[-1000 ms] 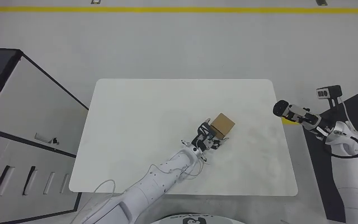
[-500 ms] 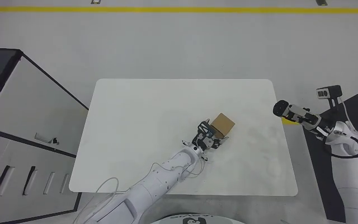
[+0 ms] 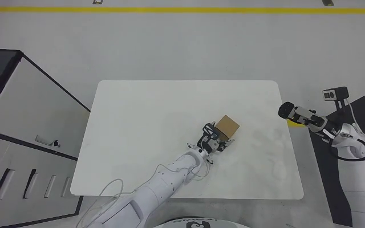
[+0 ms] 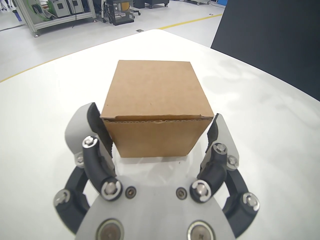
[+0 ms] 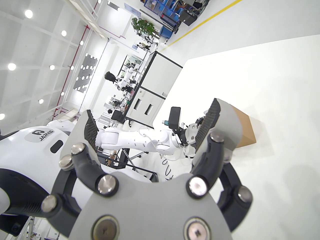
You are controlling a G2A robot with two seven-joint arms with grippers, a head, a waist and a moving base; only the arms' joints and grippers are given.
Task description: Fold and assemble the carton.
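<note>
A small brown carton (image 3: 227,127) (image 4: 152,93) stands closed and cube-shaped on the white table (image 3: 148,125), right of centre. My left gripper (image 3: 213,142) (image 4: 155,112) is low at the carton's near side. It is open, with one finger beside each near corner; the pad (image 4: 100,126) on one side lies against or very close to the cardboard, and the other stands a little apart. My right gripper (image 3: 286,109) (image 5: 152,111) hangs open and holds nothing, just off the table's right edge. The carton (image 5: 246,128) also appears past its fingertip in the right wrist view.
A grey cabinet (image 3: 34,114) stands against the table's left side. A black panel (image 4: 270,26) rises beyond the table's right edge. The table's left half and far side offer free room.
My left gripper has crept slightly closer to the carton. The carton and the right arm have not moved.
</note>
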